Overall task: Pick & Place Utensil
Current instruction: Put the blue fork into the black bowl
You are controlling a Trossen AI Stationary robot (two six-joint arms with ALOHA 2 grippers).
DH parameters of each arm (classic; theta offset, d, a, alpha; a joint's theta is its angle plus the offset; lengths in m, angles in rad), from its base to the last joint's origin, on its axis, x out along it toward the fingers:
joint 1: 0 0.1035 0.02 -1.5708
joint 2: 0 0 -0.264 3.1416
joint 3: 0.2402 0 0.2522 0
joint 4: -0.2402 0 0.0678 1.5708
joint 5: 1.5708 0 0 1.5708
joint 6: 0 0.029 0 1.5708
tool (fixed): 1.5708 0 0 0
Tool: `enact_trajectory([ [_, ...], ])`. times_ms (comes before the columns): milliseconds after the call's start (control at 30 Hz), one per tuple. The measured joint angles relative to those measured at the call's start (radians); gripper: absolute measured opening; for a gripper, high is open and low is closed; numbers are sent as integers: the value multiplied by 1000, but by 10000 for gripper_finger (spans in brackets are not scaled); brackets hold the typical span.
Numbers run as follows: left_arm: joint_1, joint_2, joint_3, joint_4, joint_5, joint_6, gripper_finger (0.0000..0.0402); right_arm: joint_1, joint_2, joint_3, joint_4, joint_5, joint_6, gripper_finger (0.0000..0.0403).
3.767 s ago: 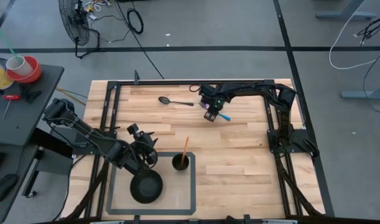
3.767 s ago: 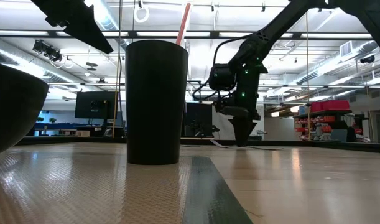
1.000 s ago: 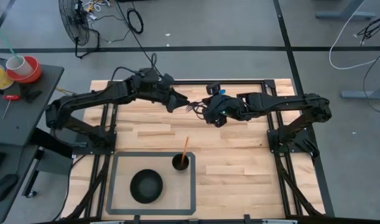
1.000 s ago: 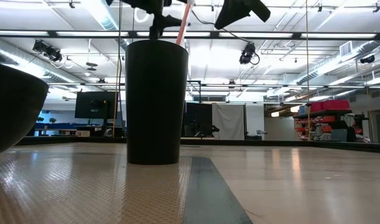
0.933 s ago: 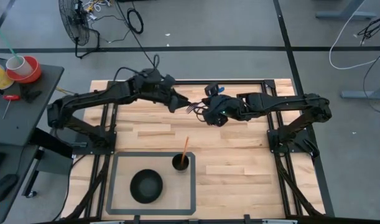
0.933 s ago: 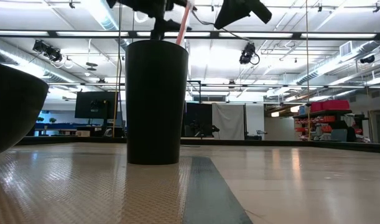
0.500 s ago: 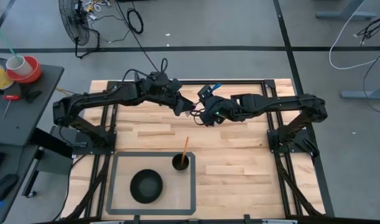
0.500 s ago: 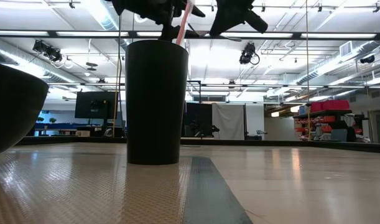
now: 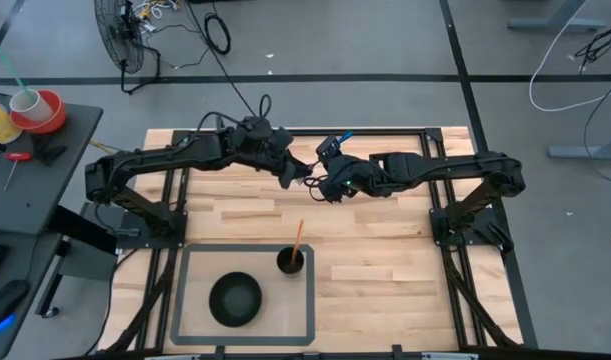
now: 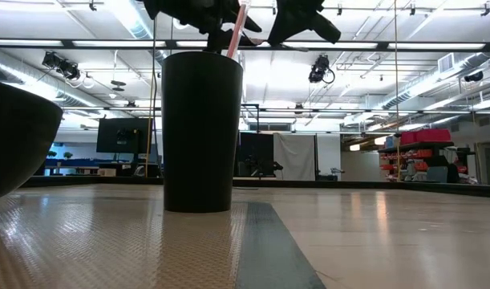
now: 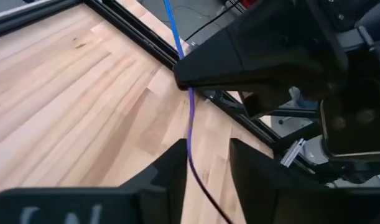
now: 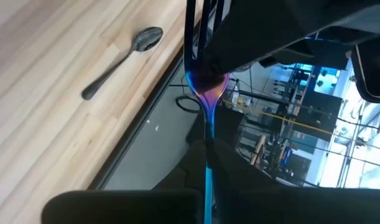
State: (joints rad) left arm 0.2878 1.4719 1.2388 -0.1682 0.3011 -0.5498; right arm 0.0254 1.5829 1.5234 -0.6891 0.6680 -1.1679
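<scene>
An iridescent blue-purple fork (image 11: 190, 124) hangs in the air over the far middle of the table. My right gripper (image 12: 206, 180) is shut on its handle, and the blue handle end (image 9: 341, 138) sticks out past the fingers. My left gripper (image 11: 205, 165) is open. Its fingers stand on either side of the fork's front part, with a gap on each side. In the high view the left gripper (image 9: 296, 177) and the right gripper (image 9: 326, 184) face each other closely. A dark spoon (image 12: 124, 53) lies flat on the wood. My right gripper pinches the fork's handle (image 12: 206, 155) between its two fingers, reaching in from the table's right. The fork is lifted clear of the table. Its tines (image 12: 202, 25) point toward the left gripper, and the blue handle end rises behind the fingers.
A black cup (image 9: 291, 261) with an orange stick in it and a black bowl (image 9: 235, 298) stand on a dark-framed mat (image 9: 180, 300) at the near edge. Bare wood lies between the mat and the grippers. The table's black frame rail (image 9: 385, 130) runs along the far edge.
My right gripper has moved a little toward the table's left and turned, so the fork's blue handle end now points toward the far edge. My left gripper has moved a long way, from near the bowl up to the right gripper, and the two have closed in on each other.
</scene>
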Motion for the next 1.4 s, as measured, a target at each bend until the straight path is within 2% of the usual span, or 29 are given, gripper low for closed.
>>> enact_trajectory([
  [267,4,0,-2,-15,-35,39,14,0,-1,0,13,4,8,12],
  [500,13,-15,-2,-28,-49,76,10,11,-1,0,60,5,74,45],
  [700,15,-101,-1,-177,-38,133,11,57,-2,0,128,81,93,88],
  [833,-9,-202,-6,-335,-107,176,9,97,-10,0,183,123,90,115],
  [933,-34,-306,-54,-407,-172,186,9,125,-26,0,218,122,131,128],
  [1133,-86,-584,-248,-425,-194,112,10,156,-43,0,308,62,420,134],
  [1233,-130,-716,-353,-417,-193,64,9,155,-47,0,331,65,546,135],
  [1400,-214,-881,-512,-377,-158,27,10,146,-48,0,344,41,716,135],
])
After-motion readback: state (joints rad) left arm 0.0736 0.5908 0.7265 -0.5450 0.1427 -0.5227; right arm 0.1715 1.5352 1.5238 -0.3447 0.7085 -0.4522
